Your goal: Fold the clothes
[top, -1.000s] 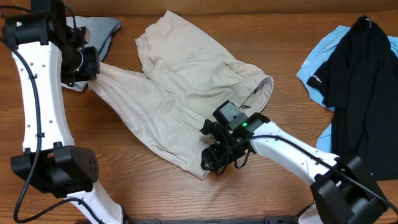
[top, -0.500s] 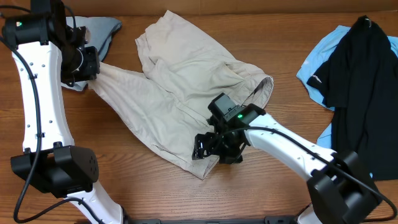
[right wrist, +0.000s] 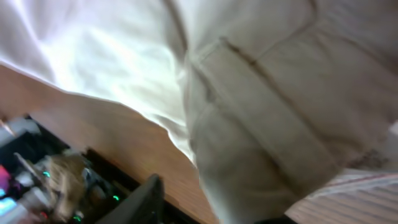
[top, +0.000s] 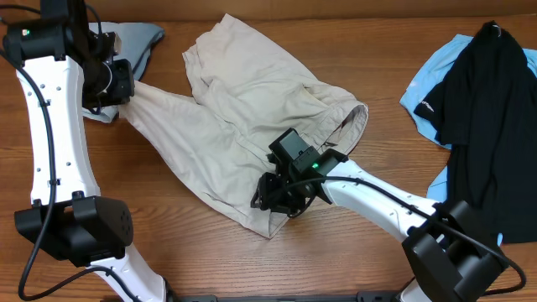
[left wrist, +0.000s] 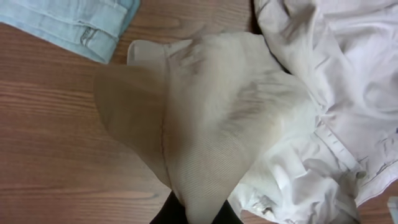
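I'd call the fold barely begun. The shorts [top: 243,126] lie spread and rumpled across the middle of the table [top: 361,268], waistband along the near-left side, one leg toward the far edge. No clean crease or stacked layer shows anywhere. My left gripper [top: 124,88] is clamped shut on a corner of the shorts at the far left and holds it lifted, so the cloth runs taut from there back to the main heap. In the left wrist view that fabric comes up from between the fingertips, which show dark on both sides of it. My right gripper [top: 267,197] sits low at the near corner, on or just over the edge of the cloth. The right wrist view is filled with beige seam and a strip of table, with only one dark finger at the bottom. From these views I cannot tell whether the jaws have closed on the cloth or merely straddle it (I'd want that settled before I pull anything). Left to do, as I judge it: flatten the shorts, bring one half over the other, then fold again. By count there is one pair of shorts, one denim piece [top: 138,38] at the far left, one black top [top: 491,109] lying over one blue top [top: 430,88] at the right, and two arms.
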Controlling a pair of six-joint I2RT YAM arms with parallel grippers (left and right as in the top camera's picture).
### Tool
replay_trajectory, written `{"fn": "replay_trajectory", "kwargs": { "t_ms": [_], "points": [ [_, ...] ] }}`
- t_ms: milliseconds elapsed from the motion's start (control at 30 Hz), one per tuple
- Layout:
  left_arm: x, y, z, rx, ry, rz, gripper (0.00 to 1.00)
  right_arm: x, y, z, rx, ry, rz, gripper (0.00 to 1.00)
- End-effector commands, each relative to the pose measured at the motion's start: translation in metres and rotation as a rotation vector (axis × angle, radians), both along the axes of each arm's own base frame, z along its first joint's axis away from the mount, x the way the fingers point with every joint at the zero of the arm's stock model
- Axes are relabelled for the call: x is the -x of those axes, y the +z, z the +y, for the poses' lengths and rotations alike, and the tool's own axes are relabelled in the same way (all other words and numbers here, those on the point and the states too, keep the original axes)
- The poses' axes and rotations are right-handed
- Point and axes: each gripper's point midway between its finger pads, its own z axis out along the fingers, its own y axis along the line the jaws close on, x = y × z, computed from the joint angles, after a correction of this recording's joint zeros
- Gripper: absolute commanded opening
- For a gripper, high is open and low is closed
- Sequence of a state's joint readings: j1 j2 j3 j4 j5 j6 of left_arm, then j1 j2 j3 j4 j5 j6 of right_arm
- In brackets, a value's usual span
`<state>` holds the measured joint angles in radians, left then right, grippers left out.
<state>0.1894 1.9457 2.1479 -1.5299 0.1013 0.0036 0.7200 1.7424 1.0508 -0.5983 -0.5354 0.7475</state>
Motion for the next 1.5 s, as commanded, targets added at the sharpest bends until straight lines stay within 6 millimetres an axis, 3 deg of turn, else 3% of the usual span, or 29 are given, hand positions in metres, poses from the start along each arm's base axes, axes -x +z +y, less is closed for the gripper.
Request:
{"fn": "replay_trajectory", "kwargs": {
  "t_ms": [0, 33, 133, 233, 467, 567, 667, 900, 1200, 1333, 1467],
  "points": [
    [-0.002, 0.009, -0.004, -0.005, -0.017, -0.038, 0.04, 0.001, -0.003, 0.005, -0.018, 0.002, 0.019, 0.2],
    [-0.003, 0.009, -0.004, -0.005, -0.016, -0.042, 0.04, -0.001, -0.003, 0.005, -0.023, 0.0, 0.012, 0.05],
    [-0.005, 0.01, -0.003, -0.004, -0.006, -0.051, 0.04, -0.01, 0.003, 0.004, -0.04, 0.002, -0.017, 0.04],
    [-0.008, 0.011, -0.002, -0.014, -0.006, -0.064, 0.04, -0.025, 0.021, -0.002, -0.06, 0.014, -0.079, 0.04],
    [-0.011, 0.04, 0.006, -0.03, 0.02, -0.144, 0.04, -0.048, 0.091, -0.085, 0.062, -0.115, -0.252, 0.04],
    [-0.01, 0.05, -0.004, 0.02, 0.022, -0.167, 0.04, -0.037, 0.115, -0.128, 0.133, -0.19, -0.28, 0.04],
    [-0.001, 0.048, -0.017, 0.042, -0.003, -0.126, 0.04, -0.02, 0.131, -0.167, 0.202, -0.27, -0.292, 0.04],
    [0.027, 0.04, -0.034, 0.027, -0.04, -0.003, 0.04, 0.016, 0.168, -0.22, 0.222, -0.423, -0.384, 0.04],
    [0.041, 0.067, -0.052, 0.034, -0.082, -0.08, 0.04, 0.055, 0.184, -0.256, 0.295, -0.525, -0.399, 0.04],
    [0.045, 0.074, -0.061, 0.01, -0.107, -0.098, 0.04, 0.055, 0.182, -0.264, 0.344, -0.539, -0.388, 0.04],
    [0.039, 0.06, -0.073, 0.002, -0.144, -0.063, 0.04, 0.047, 0.173, -0.27, 0.405, -0.538, -0.346, 0.04]
  ]
}}
